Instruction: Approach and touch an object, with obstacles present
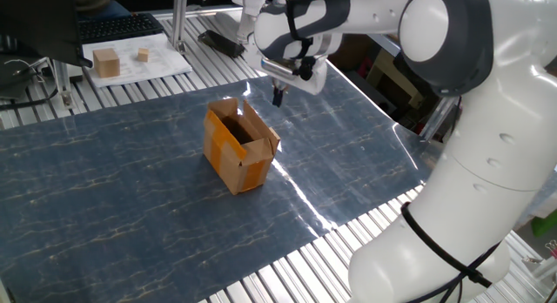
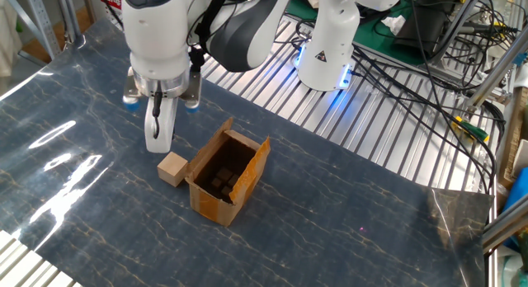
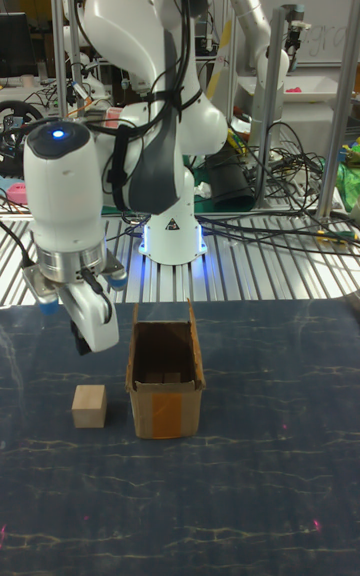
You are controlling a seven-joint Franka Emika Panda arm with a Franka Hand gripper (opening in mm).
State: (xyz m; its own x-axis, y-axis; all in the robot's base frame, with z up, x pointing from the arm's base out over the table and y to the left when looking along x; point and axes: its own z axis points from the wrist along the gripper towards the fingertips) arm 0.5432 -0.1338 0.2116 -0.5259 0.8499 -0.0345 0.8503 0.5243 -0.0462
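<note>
The object, a small brown cardboard box (image 1: 237,151) (image 2: 224,176) (image 3: 165,377), stands on the blue mat with its top flaps open and orange-tan tape on its sides. My gripper (image 1: 278,98) (image 2: 157,143) (image 3: 84,342) hangs in the air beside it, not touching it, fingers together and holding nothing. In the tall fixed view the gripper is to the left of the box and above a small wooden cube (image 3: 89,406) (image 2: 172,168). A clear gap separates the fingertips from that cube. The box hides the cube in one fixed view.
Two more wooden cubes (image 1: 106,63) (image 1: 143,54) sit on white paper at the far table corner, beside a keyboard (image 1: 117,26). My own base (image 2: 326,48) and loose cables (image 2: 429,81) lie beyond the blue mat (image 1: 104,190) on the slatted aluminium table.
</note>
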